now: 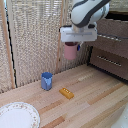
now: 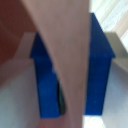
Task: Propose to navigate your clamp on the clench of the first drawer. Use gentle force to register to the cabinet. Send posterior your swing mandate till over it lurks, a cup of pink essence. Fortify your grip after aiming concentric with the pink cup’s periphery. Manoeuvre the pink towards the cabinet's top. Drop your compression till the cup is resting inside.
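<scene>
In the exterior view my clamp [image 1: 75,46] hangs in the air, shut on the pink cup [image 1: 70,51], which sits well above the wooden table. The wrist view shows the pink cup's wall [image 2: 65,55] pinched between the blue fingertips [image 2: 46,75], one inside and one outside the rim. The dark brown cabinet [image 1: 114,50] stands at the exterior view's right, just beside and behind the clamp. Its first drawer [image 1: 116,28] is at about the clamp's height. The clench is clear to see. The lower drawer's silver bar [image 1: 108,60] shows plainly.
A blue cup [image 1: 46,80] stands on the table below and toward the exterior view's left of the clamp. A flat yellow block [image 1: 66,93] lies near it. A patterned plate [image 1: 17,116] rests at the front left corner. A reed screen backs the scene.
</scene>
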Motion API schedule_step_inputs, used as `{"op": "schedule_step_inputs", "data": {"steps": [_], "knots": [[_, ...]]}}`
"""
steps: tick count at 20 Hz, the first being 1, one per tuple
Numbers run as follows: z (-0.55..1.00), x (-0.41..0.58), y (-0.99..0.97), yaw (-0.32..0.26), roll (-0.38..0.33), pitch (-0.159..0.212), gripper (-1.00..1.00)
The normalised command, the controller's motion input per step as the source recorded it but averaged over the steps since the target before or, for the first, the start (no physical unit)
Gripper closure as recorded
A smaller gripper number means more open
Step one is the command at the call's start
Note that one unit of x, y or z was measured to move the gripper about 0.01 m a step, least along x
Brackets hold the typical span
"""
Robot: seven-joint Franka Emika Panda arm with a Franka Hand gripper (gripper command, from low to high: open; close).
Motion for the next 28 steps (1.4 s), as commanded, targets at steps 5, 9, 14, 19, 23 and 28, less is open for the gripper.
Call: {"op": "schedule_step_inputs", "data": {"steps": [5,9,14,19,23,28], "knots": [[0.87,0.186,-0.03,-0.318,-0.046,0.058,1.00],[0.80,0.136,-0.12,-0.336,-0.004,0.092,1.00],[0.80,0.090,-0.18,-0.331,0.000,0.103,1.00],[0.84,0.163,-0.11,-0.323,-0.013,0.086,1.00],[0.90,0.205,-0.05,-0.299,-0.044,0.053,1.00],[0.97,0.280,-0.24,-0.255,-0.020,0.072,1.00]]}}
